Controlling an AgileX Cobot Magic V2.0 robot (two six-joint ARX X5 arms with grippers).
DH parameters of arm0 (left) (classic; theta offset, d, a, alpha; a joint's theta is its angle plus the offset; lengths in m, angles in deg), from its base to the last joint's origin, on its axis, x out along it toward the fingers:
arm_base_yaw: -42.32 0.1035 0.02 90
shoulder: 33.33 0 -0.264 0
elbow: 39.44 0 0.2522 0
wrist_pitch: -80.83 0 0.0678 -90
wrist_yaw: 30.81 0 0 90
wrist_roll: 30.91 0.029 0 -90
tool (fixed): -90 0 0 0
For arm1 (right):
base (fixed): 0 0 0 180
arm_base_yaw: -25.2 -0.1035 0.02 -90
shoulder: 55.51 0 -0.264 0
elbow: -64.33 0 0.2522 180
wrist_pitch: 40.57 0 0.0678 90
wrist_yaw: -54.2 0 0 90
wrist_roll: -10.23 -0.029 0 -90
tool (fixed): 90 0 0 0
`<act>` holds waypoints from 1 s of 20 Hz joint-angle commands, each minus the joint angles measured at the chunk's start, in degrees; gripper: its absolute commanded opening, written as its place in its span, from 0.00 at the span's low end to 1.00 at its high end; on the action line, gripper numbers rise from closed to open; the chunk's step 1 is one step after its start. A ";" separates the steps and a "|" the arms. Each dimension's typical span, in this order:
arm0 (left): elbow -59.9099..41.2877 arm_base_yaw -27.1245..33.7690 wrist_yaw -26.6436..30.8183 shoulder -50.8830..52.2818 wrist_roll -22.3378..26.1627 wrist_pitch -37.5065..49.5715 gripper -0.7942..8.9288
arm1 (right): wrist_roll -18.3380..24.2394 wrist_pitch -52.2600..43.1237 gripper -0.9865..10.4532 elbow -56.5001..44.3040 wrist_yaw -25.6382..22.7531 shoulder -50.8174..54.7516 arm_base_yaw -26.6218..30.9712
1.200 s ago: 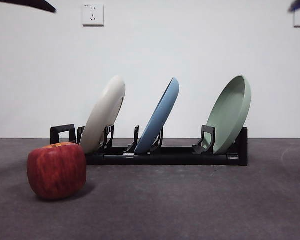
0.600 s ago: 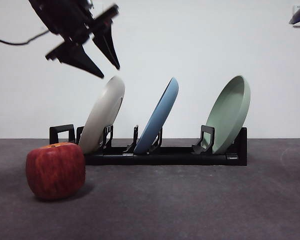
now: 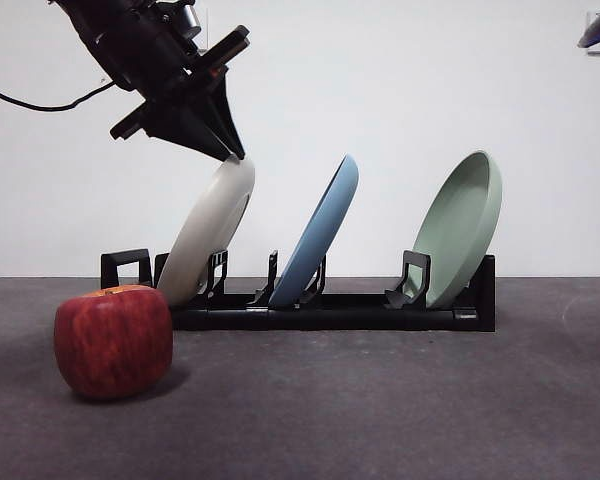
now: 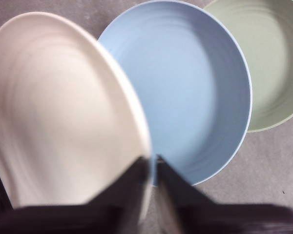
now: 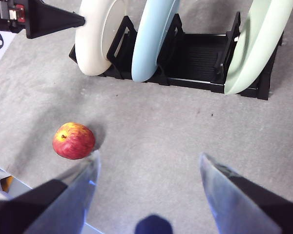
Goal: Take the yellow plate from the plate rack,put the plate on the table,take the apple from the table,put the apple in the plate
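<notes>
Two jaws of left end effector (image 3: 230, 150) straddle yellow plate (image 3: 208, 235) rim.

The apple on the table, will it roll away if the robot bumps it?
Probably only a little. The apple looks blocky and sits flat on the table, so it may wobble rather than roll. Its skin looks smooth, so it might slip in a gripper.

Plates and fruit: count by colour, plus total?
Cream yellow plate, in the plate rack, left gripper at its top rim: 1
Blue plate, in the rack: 1
Pale green plate, in the rack: 1
Red apple, on the table: 1
Total: 4
</notes>
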 commanded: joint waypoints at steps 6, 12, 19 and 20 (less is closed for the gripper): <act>0.07 -0.09 -0.35 1.22 1.11 0.46 0.07 | 0.59 -0.20 0.39 0.17 -0.15 -0.04 -0.04; 4.90 -1.29 -0.52 7.23 1.79 -6.67 0.07 | 0.59 -0.42 0.39 0.17 -0.15 -0.04 -0.04; 11.30 -7.82 -0.42 17.14 7.26 -20.96 0.07 | -1.22 -7.39 0.39 0.31 -0.17 -0.04 0.00; 11.30 -9.53 -0.26 18.67 7.76 -23.02 0.07 | -1.86 -9.40 0.39 0.33 -0.28 -0.04 0.00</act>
